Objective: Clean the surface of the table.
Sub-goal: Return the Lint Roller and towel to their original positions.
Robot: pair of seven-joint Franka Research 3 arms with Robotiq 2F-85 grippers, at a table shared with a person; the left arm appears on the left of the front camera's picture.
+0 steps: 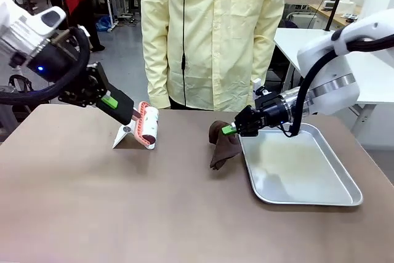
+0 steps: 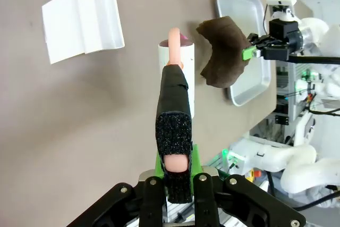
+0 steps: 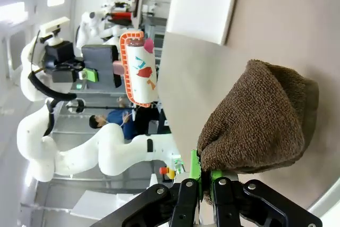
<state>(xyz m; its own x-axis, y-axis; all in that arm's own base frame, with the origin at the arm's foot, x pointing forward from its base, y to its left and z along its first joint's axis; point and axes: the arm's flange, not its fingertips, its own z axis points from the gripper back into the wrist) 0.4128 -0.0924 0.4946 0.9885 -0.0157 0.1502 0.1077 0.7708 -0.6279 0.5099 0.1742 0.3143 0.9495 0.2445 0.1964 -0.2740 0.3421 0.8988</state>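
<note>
White rounded arms carry looping black cables; each black claw (image 1: 127,114) (image 1: 229,130) bears bright green pads.

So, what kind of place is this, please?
Probably a robotics lab or workshop. Two robot arms work at a brown table, a person in a pale yellow coat stands at its far side, and workbenches with equipment fill the background.
</note>
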